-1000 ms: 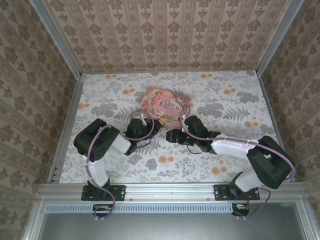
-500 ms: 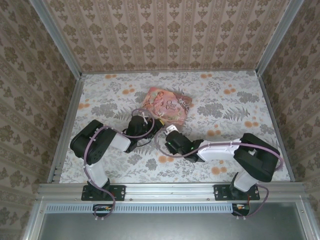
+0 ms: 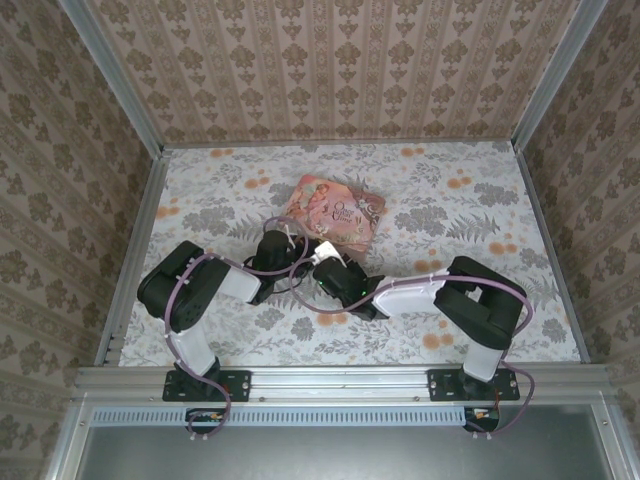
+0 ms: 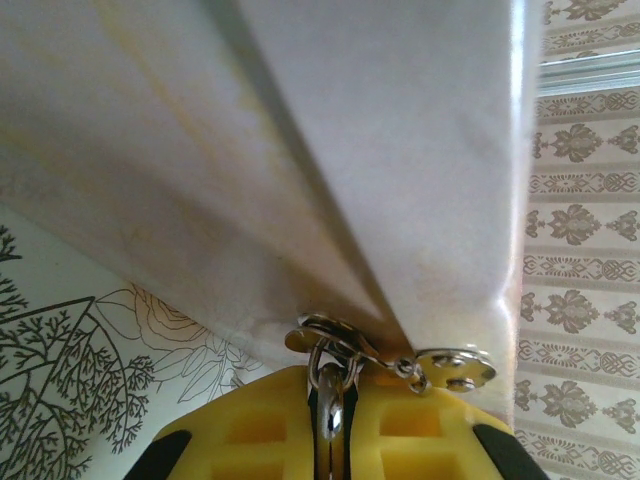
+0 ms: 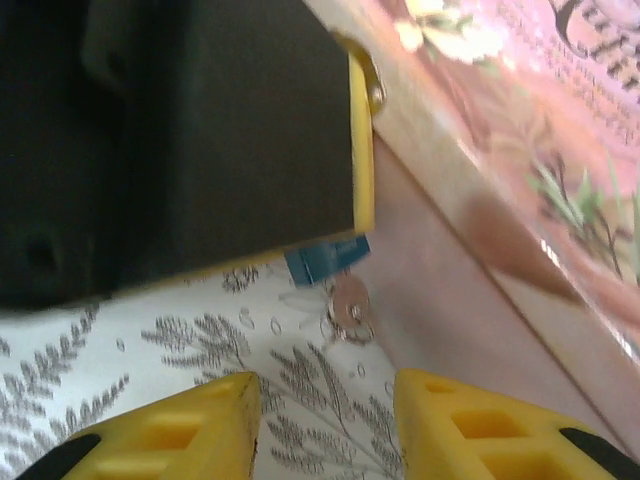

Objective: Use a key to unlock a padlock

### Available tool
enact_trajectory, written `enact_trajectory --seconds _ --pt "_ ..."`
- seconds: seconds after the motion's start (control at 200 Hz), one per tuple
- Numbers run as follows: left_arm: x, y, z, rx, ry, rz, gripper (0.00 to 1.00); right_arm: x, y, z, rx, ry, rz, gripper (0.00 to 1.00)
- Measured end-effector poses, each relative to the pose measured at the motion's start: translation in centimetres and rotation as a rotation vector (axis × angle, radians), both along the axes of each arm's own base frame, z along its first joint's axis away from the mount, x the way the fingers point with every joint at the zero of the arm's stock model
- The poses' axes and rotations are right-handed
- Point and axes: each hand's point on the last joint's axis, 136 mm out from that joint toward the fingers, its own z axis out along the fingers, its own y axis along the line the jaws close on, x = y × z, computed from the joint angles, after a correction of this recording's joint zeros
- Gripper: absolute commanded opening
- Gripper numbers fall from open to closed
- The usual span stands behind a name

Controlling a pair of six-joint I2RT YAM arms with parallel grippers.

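My left gripper (image 4: pixel 332 388) is shut on the padlock. Its silvery shackle (image 4: pixel 331 400) is pinched between the yellow fingers, hard against the pale side of the pink tin (image 4: pixel 300 150). In the right wrist view the padlock's small blue body (image 5: pixel 325 260) sticks out below the left gripper's finger (image 5: pixel 362 140). The silvery key (image 5: pixel 350 305) hangs by a small ring just under the padlock and is held up well above the table; the left wrist view shows the tin's metal clasp. My right gripper (image 5: pixel 325 410) is open, a short way in front of the key. From above, the two grippers (image 3: pixel 298 260) (image 3: pixel 316 266) almost meet.
The pink illustrated tin (image 3: pixel 335 210) lies just behind both grippers, its wall (image 5: pixel 470 290) close to my right finger (image 5: pixel 500 425). The floral tablecloth (image 3: pixel 450 190) stretches to patterned walls and metal rails on each side.
My right arm has moved a little and turned its gripper, which sits right at the left gripper and the tin's corner. The left arm has hardly moved.
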Motion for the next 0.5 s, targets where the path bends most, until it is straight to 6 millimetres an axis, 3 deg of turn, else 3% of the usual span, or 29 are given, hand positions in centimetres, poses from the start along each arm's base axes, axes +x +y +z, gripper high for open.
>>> enact_trajectory --seconds 0.5 --pt "0.0 0.0 0.0 -0.002 0.005 0.001 0.00 1.9 0.4 0.1 -0.035 -0.065 -0.049 0.26"
